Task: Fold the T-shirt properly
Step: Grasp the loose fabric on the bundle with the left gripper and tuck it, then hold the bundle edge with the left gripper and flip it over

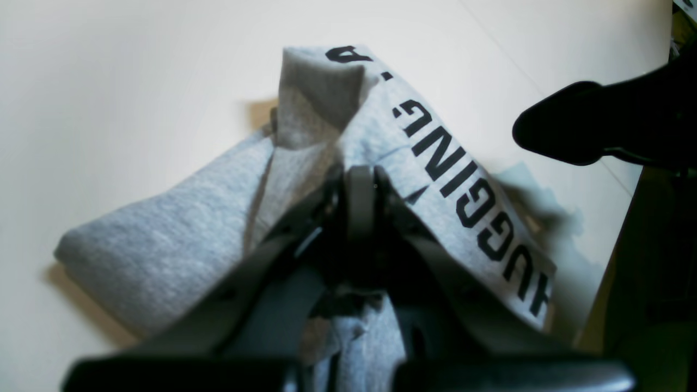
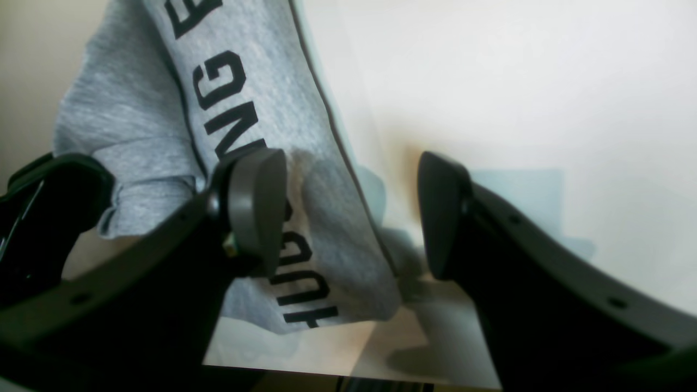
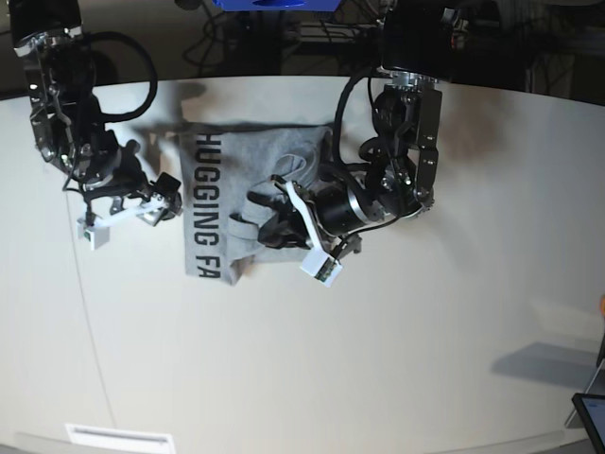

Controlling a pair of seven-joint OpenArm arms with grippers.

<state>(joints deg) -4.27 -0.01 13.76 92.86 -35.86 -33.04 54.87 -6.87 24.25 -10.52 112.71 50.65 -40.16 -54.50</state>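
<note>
1. The T-shirt [image 3: 241,194] lies bunched on the pale table [image 3: 397,359], partly folded, between my two arms in the base view.
2. A printed band of black capitals runs along the shirt's edge nearest my right arm; "HUGGING" is readable in the base view.
3. My left gripper [image 1: 359,188] is closed tight on a ridge of grey fabric. The cloth rises to a peak at the jaws in the left wrist view, with the lettered band draped to one side.
4. In the base view my left gripper [image 3: 274,222] sits over the shirt's middle, on the plain grey part.
5. My right gripper [image 2: 351,215] stands wide, holding nothing; both pads show with a clear gap.
6. One right finger [image 2: 256,209] overlaps the lettered edge in the right wrist view; contact cannot be told. The other is over bare table.
7. In the base view my right gripper [image 3: 161,203] is just beside the shirt's lettered edge.
</note>
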